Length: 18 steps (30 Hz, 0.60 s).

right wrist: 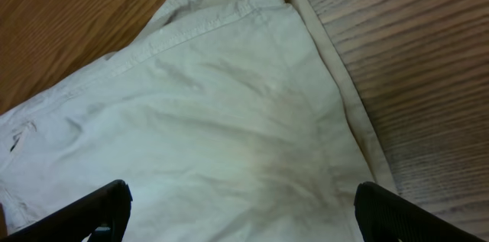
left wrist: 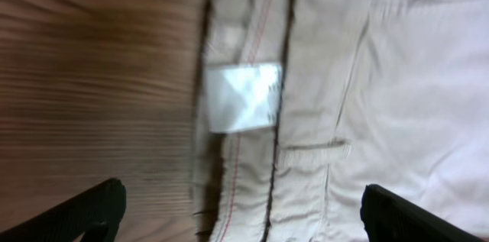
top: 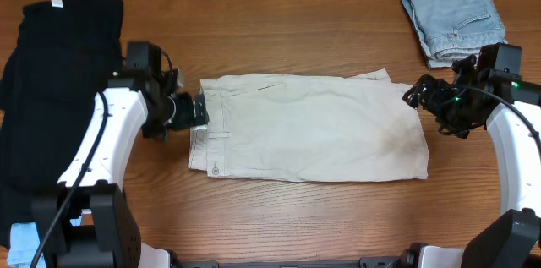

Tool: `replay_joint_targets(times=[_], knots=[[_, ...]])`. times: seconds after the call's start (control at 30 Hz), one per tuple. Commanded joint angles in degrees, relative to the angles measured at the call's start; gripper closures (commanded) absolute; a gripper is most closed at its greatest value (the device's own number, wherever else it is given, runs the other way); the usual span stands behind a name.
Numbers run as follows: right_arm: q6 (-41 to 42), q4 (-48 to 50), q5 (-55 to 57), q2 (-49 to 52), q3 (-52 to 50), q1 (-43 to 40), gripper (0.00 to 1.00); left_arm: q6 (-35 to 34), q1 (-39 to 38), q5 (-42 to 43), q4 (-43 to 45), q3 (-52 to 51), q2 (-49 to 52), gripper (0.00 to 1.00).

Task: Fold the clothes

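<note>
1. A pair of light beige khaki cotton shorts (top: 313,128) is seen laid flat at the middle of the brown wood-grain surface (top: 296,23). The waistband end is turned to the robot's left and the leg hems to its right.
2. A small button (top: 214,169) is seen at the near left corner of the waistband, and a faint darker patch is seen in the fabric toward the hem end.
3. The left claw (top: 196,112) is placed at the waistband edge of the shorts. In the left wrist view its two dark fingers (left wrist: 84,211) are spread wide, so it is open and nothing is gripped.
4. A small white inner label (left wrist: 243,97) on the waistband is seen between those fingers, partly blurred. Contact with the cloth cannot be told.
5. The right claw (top: 418,97) is placed just beside the far right corner of the shorts. In the right wrist view its fingers (right wrist: 92,211) are wide apart above the hem end, so it is open and no fabric is pinched.
6. A large black T-shirt (top: 59,65) is spread at the far left of the surface, partly under the left arm and well apart from the shorts.
7. A folded light-blue denim garment (top: 452,14) is seen at the far right corner, near the right arm and not touching the shorts.
</note>
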Motion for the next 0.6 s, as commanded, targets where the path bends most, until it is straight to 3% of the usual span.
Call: replay_joint_targets(times=[0.0, 0.23, 0.57], knots=[[-1.27, 0.85, -0.52, -0.2, 0.42, 1.6, 0.03, 7.58, -0.15, 5.95, 5.05, -5.03, 0.28, 0.0], [-1.27, 1.62, -0.46, -0.2, 0.42, 3.98, 0.03, 7.58, -0.15, 6.14, 15.56, -11.85, 0.59, 0.0], [-1.22, 2.34, -0.5, -0.2, 0.42, 4.26, 0.03, 7.13, -0.9, 8.9, 21.16, -13.66, 5.55, 0.02]])
